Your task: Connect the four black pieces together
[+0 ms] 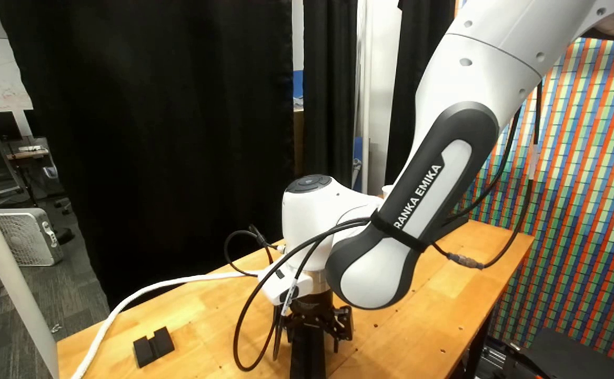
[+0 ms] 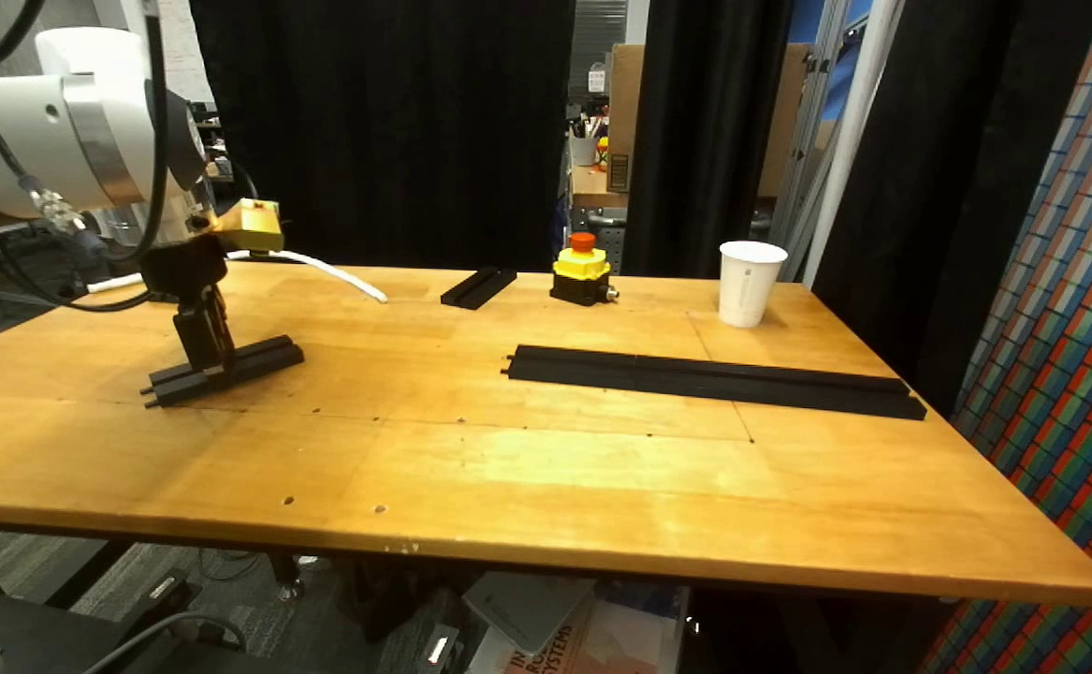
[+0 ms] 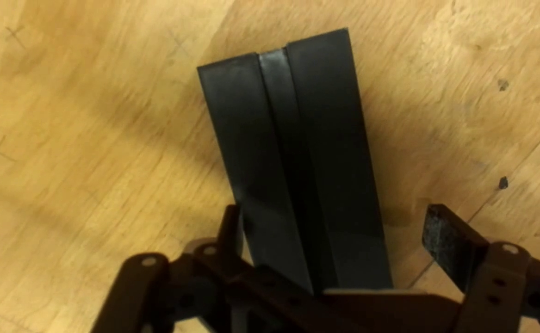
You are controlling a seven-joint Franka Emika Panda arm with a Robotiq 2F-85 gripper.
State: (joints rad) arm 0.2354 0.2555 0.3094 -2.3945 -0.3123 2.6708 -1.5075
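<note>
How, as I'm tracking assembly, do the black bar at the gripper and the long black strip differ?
The strip is much longer than the bar. The open gripper is at the bar, away from the strip. In an exterior view, the bar slants up rightward, the strip down. Both are black and grooved lengthwise.

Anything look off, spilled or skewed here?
Nothing visibly spilled or damaged; the cup stands upright. One mild oddity: in the wrist view, the black piece sits off-centre in the open gripper, close to one finger, with a clear gap to the other.
</note>
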